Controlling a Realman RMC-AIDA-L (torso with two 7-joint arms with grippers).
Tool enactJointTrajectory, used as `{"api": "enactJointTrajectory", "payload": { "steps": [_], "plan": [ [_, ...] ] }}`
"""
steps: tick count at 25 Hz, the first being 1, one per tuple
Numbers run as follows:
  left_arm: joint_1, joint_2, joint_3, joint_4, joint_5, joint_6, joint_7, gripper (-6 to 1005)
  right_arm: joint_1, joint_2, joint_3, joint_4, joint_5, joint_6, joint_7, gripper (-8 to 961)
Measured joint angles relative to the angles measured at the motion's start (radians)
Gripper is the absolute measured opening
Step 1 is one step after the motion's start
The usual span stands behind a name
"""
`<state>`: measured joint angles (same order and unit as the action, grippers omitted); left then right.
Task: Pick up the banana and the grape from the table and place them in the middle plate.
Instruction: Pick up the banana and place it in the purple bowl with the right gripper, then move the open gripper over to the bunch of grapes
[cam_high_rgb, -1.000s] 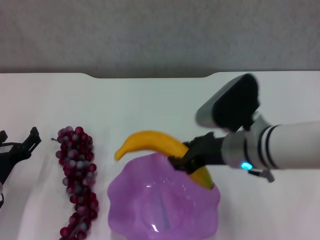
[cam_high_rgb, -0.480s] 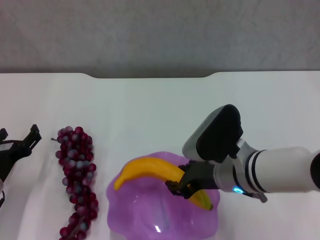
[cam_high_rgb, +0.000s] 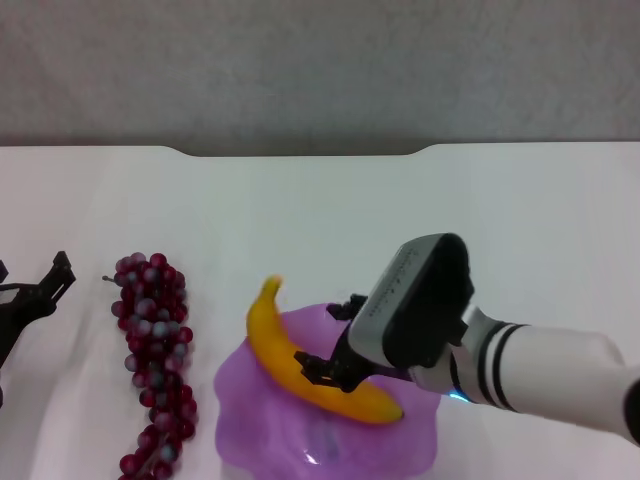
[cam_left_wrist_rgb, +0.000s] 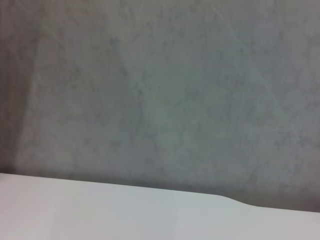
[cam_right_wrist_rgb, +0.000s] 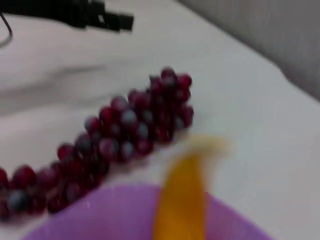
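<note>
My right gripper (cam_high_rgb: 336, 342) is opening to let go of the yellow banana (cam_high_rgb: 300, 362), which rests on the translucent purple middle plate (cam_high_rgb: 250, 420), its tip poking past the plate's far-left rim. The right wrist view shows the banana (cam_right_wrist_rgb: 182, 197) on the plate (cam_right_wrist_rgb: 90, 220). The long bunch of dark red grapes (cam_high_rgb: 152, 350) lies on the white table (cam_high_rgb: 300, 200) left of the plate; it also shows in the right wrist view (cam_right_wrist_rgb: 115, 135). My left gripper (cam_high_rgb: 32, 288) is open and empty at the far left, apart from the grapes.
The table's notched far edge (cam_high_rgb: 300, 152) meets a grey wall. The left wrist view shows only that wall and a strip of table (cam_left_wrist_rgb: 100, 210). The left gripper (cam_right_wrist_rgb: 75, 12) appears far off in the right wrist view.
My right gripper has moved left and down with the banana, turning it so it now lies across the plate, tip toward the table's far edge. The left arm has barely moved.
</note>
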<state>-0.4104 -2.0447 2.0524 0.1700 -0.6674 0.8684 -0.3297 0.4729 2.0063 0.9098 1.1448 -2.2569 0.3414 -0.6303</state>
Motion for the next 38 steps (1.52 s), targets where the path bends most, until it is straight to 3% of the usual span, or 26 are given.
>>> {"api": "enactJointTrajectory", "payload": {
  "steps": [1,3,8,10,16,19,23,25,26,27,28,30,33,35,37,38],
  "plan": [
    [0.001,0.0,0.0,0.0,0.0,0.0,0.0,895,-0.07,-0.002,0.024,0.069,-0.001,-0.026,-0.064,549],
    [0.001,0.0,0.0,0.0,0.0,0.0,0.0,895,-0.106,-0.001,0.034,0.098,-0.001,-0.044,-0.099,561],
    [0.003,0.0,0.002,-0.001,0.0,-0.003,0.0,895,-0.236,-0.001,0.093,0.165,-0.001,-0.153,-0.182,804],
    [0.003,0.0,0.005,0.0,0.001,-0.004,-0.002,895,-0.272,-0.001,0.137,0.153,0.003,-0.205,-0.182,834],
    [0.003,0.002,0.054,0.022,0.011,-0.003,-0.063,895,-0.28,0.001,0.158,-0.031,0.014,-0.4,-0.175,894],
    [0.012,0.021,0.12,0.092,0.033,0.0,-0.142,895,-0.276,0.002,0.138,-0.118,0.015,-0.499,-0.153,894],
    [0.06,0.061,0.119,0.243,0.117,-0.047,-0.172,895,-0.225,0.002,0.067,-0.276,0.016,-0.639,-0.035,894],
    [0.094,0.11,0.117,0.401,0.17,-0.17,-0.195,895,-0.183,0.002,0.023,-0.362,0.016,-0.692,0.051,894],
    [0.102,0.124,0.115,0.449,0.185,-0.221,-0.2,895,-0.168,0.002,0.008,-0.394,0.015,-0.711,0.086,894],
    [0.127,0.166,0.096,0.607,0.228,-0.396,-0.2,895,-0.16,0.001,-0.003,-0.411,0.014,-0.724,0.114,894],
    [0.127,0.166,0.096,0.607,0.228,-0.396,-0.2,895,-0.149,0.0,-0.019,-0.436,0.01,-0.741,0.15,894],
    [0.152,0.182,0.055,0.722,0.275,-0.542,-0.191,895,-0.136,0.001,-0.035,-0.467,0.006,-0.756,0.179,894],
    [0.188,0.183,-0.027,0.9,0.388,-0.826,-0.171,896,-0.12,0.003,-0.049,-0.497,0.009,-0.762,0.186,894],
    [0.197,0.17,-0.074,1.028,0.447,-1.048,-0.119,896,-0.117,0.003,-0.053,-0.502,0.011,-0.763,0.189,893],
    [0.198,0.138,-0.124,1.113,0.458,-1.232,-0.011,896,-0.117,0.003,-0.053,-0.507,0.012,-0.764,0.197,893],
    [0.2,0.109,-0.16,1.142,0.446,-1.307,0.071,896,-0.116,0.003,-0.054,-0.512,0.012,-0.765,0.201,893]
  ]
}}
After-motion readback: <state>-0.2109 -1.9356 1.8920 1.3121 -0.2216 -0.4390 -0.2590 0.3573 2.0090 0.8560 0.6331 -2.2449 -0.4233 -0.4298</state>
